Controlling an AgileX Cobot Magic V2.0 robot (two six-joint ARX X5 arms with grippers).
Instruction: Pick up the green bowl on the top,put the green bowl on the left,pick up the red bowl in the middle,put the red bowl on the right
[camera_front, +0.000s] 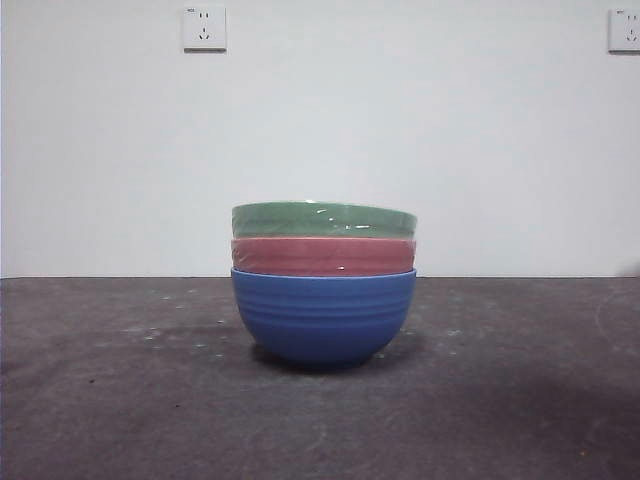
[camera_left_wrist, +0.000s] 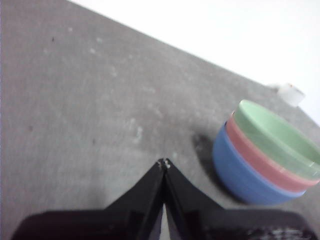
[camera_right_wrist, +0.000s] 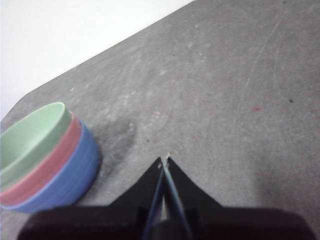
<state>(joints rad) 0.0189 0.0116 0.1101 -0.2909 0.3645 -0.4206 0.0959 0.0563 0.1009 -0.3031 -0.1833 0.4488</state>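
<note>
- Looking level across the table (camera_front: 120, 400) in the front view, three ridged bowls stood nested in one stack at the centre: the green bowl (camera_front: 323, 219) sat at the 12 o'clock end of the stack, the red bowl (camera_front: 322, 256) sat directly beneath it, and a blue bowl (camera_front: 323, 318) carried both, resting on the dark grey surface. Only the rim bands of the green and red bowls showed above the blue one. Two wall sockets (camera_front: 204, 28) hung on the pale wall behind, toward 11 and 1 o'clock from the stack. No arm showed in this view.
- Seen from the left wrist, the left gripper (camera_left_wrist: 164, 163) hovered over bare table with its fingers (camera_left_wrist: 145, 192) pressed together at the tips, holding nothing. The stack stood near but apart from it, the green bowl (camera_left_wrist: 272, 135) innermost, the red bowl (camera_left_wrist: 252, 156) around it and the blue bowl (camera_left_wrist: 240, 172) outermost.
- Seen from the right wrist, the right gripper (camera_right_wrist: 164, 162) likewise hung above bare table, fingers (camera_right_wrist: 187, 192) closed tip to tip and empty. The green bowl (camera_right_wrist: 30, 137), red bowl (camera_right_wrist: 47, 162) and blue bowl (camera_right_wrist: 70, 177) stood stacked nearby, clear of the fingertips.
</note>
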